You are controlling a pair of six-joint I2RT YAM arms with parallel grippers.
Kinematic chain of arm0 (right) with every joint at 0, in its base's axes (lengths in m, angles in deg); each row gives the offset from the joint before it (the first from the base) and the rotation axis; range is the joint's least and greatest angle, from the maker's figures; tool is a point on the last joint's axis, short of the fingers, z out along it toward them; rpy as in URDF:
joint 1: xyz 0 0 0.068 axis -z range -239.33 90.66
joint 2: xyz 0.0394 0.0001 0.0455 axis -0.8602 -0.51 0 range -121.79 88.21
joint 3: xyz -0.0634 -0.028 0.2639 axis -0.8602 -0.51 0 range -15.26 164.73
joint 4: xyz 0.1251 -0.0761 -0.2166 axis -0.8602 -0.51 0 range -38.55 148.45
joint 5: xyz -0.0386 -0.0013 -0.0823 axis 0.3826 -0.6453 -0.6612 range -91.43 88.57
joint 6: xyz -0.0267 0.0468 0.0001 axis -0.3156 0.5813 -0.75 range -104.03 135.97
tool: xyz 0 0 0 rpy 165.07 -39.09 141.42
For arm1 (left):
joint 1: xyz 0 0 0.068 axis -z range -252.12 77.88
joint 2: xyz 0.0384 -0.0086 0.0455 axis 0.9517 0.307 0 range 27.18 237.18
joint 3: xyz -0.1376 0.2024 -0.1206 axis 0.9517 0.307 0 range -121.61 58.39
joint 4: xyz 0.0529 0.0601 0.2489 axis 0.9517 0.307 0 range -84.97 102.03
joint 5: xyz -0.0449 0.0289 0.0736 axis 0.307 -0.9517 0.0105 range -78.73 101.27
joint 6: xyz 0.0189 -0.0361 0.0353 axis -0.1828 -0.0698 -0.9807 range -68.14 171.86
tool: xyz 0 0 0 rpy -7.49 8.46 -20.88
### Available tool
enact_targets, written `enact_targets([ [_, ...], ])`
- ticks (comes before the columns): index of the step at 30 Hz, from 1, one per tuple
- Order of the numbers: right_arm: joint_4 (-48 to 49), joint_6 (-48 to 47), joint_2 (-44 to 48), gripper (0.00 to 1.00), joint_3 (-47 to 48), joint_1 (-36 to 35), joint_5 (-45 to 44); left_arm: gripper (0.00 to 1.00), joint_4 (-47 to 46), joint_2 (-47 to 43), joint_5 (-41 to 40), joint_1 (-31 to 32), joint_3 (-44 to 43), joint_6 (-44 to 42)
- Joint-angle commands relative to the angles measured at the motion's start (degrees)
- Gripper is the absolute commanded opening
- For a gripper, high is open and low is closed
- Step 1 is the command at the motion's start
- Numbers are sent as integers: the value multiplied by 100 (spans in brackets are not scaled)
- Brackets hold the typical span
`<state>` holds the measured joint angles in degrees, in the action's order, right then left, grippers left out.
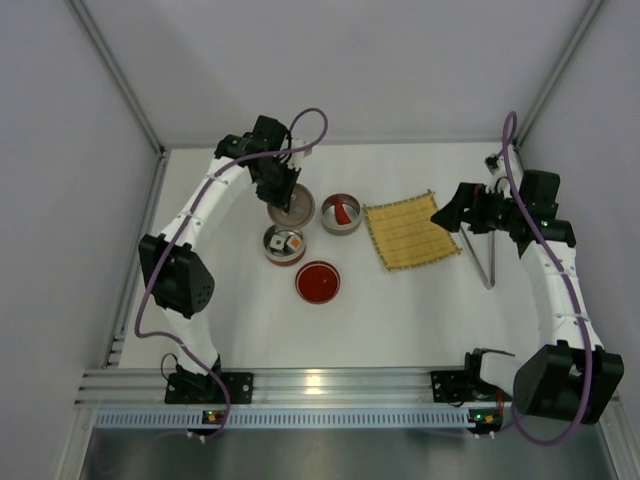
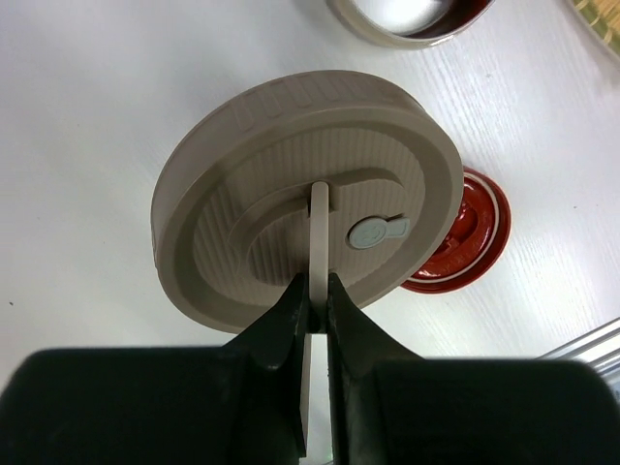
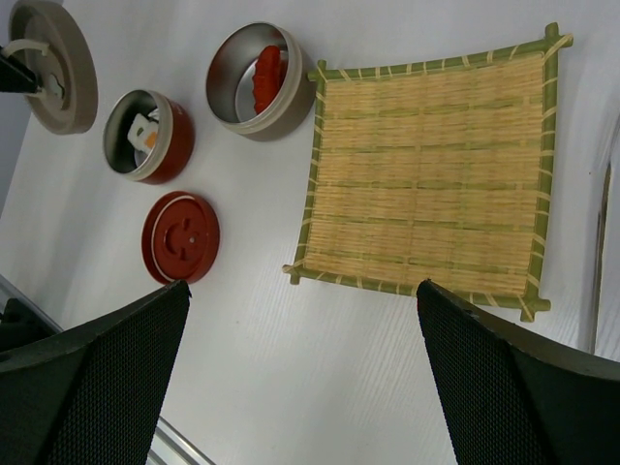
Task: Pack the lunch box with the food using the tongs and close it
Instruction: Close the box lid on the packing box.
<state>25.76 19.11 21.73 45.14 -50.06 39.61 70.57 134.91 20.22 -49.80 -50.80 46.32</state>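
Left wrist view: my left claw (image 2: 317, 288) pinches the beige lid (image 2: 242, 184) by its tab; the red lid (image 3: 230, 82) sits just to the right; my right claw (image 3: 302, 291) is spread wide.

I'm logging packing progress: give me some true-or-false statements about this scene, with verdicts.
1. The left gripper pinches the strap handle of the round beige ribbed lid. True.
2. The white sushi pieces lie on the yellow bamboo mat. False: they sit in the small round red container.
3. The right gripper holds the slim silvery metal tongs. False: it is open; the tongs lie on the table beside the mat.
4. The elongated red piece sits in the round beige metal-lined bowl. True.
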Motion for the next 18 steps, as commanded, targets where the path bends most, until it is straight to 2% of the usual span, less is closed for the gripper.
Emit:
enact_targets([
  [1,52,-6,65,99,7,109,80,0,-23,117,81,271,-340,-245],
  [3,43,-15,126,99,-54,118,45,0,-189,406,-42,482,-628,-237],
  [10,-97,-173,372,100,-204,136,-122,0,-322,1637,299,553,-1884,0],
  [18,-36,-217,566,99,-459,145,-245,0,-621,2341,643,571,-2441,228],
])
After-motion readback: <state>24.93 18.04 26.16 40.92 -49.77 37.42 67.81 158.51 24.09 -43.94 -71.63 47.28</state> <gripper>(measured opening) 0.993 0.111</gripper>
